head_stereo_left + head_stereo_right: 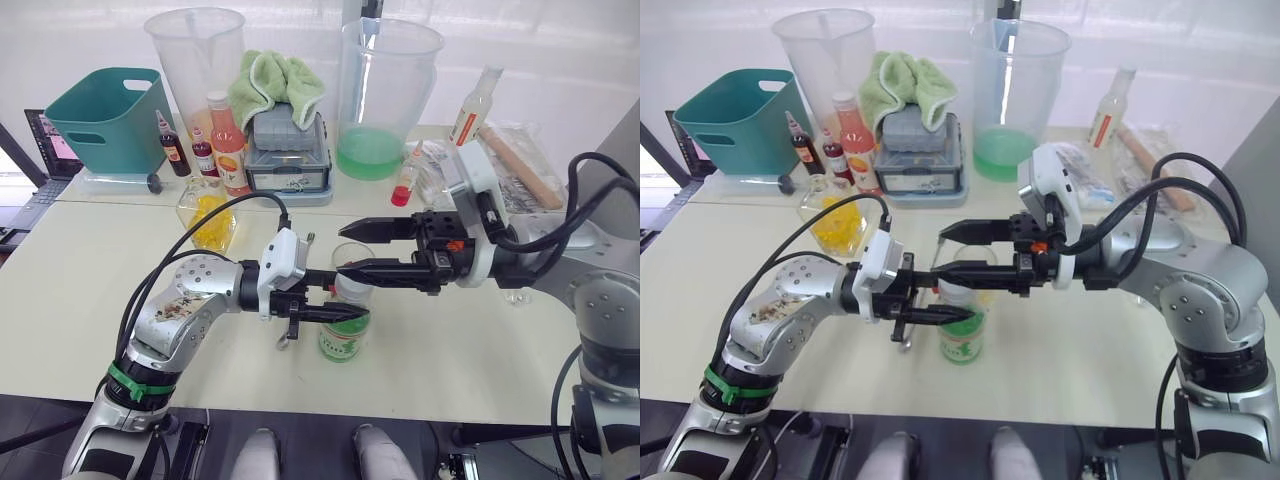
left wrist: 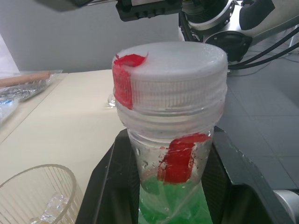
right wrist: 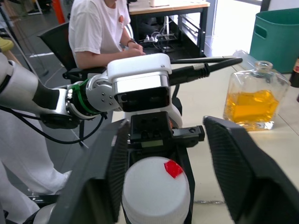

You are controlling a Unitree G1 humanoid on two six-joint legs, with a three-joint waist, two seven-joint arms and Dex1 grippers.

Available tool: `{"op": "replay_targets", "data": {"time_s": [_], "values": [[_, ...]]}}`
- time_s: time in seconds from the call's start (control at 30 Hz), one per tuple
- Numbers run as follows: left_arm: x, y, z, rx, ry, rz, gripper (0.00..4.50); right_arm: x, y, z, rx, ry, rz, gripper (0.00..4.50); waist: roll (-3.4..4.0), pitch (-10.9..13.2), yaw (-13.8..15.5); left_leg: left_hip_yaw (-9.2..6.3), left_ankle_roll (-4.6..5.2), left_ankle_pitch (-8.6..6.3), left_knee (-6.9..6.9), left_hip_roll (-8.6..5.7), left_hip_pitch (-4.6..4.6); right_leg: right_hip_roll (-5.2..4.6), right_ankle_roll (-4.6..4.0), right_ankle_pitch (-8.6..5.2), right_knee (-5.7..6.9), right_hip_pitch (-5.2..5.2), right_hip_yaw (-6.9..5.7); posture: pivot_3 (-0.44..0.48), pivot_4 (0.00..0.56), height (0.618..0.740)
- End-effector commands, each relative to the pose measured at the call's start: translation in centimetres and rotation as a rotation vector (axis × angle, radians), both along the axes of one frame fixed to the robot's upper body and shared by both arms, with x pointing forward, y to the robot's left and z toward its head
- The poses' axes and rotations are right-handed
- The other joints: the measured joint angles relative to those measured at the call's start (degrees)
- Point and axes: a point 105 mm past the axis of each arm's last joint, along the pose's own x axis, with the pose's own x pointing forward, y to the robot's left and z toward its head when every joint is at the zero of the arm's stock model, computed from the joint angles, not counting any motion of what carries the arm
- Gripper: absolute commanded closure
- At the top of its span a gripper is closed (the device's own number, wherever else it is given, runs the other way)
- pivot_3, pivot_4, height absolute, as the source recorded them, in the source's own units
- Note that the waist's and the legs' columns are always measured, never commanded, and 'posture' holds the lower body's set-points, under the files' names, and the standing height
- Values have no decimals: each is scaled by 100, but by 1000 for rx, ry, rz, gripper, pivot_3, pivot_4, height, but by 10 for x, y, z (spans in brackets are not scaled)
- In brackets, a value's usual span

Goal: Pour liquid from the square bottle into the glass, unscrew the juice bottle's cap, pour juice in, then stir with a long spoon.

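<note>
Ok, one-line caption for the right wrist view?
Open right claw hovers above the white cap; left claw grips the juice bottle's neck, square bottle behind.

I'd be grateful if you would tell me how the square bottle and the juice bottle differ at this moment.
The square bottle stands free behind the left arm; the left gripper is shut on the juice bottle. The square bottle is squat, flat-sided and holds yellow liquid; the juice bottle is round, green-labelled and holds green liquid under the cap, below the right gripper's open fingers. Both stand upright.
</note>
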Motion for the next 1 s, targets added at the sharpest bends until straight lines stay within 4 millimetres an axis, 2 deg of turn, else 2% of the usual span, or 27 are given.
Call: {"op": "replay_targets", "data": {"time_s": [0.03,0.23,0.4,0.53,0.63,0.8,0.93,1.0], "values": [[0,-4,-8,24,31,-19,3220,-8,0,2,-1,-88,-44,638,0,0,0,0,0,0,0,0,0,0,0,0,-1,0,0,0,150,728],[2,-7,-7,22,33,-39,3220,-17,4,-12,-9,-87,-84,638,0,0,16,1,0,0,1,-1,-3,-1,1,0,-5,0,0,0,150,728],[2,-8,-7,24,32,-51,3220,-16,3,-13,6,-83,-122,638,0,0,18,0,0,0,1,-1,-2,-1,0,0,-5,1,0,0,150,728],[2,-8,-7,27,27,-49,3220,-11,4,-14,10,-79,-139,1683,0,0,19,0,0,0,1,-1,-3,-1,0,0,-7,1,0,0,150,728],[2,-6,-7,27,24,-36,3220,-9,6,-14,14,-79,-124,2772,0,0,17,0,0,0,1,-1,-3,-1,0,0,-7,1,0,0,150,728],[2,-4,-7,26,22,-10,3220,-11,10,-16,-15,-90,-30,2804,0,0,0,1,0,0,1,0,1,-1,0,1,-6,2,0,0,150,728],[1,-1,-8,38,16,3,3220,-11,13,-24,-128,-156,214,2804,0,0,-13,3,0,0,2,0,4,-1,0,1,-7,4,1,0,150,728],[1,0,-8,43,14,4,3220,-7,11,-25,-157,-177,276,2804,0,0,-32,5,0,0,1,1,10,0,1,1,-7,7,0,0,150,728]]}}
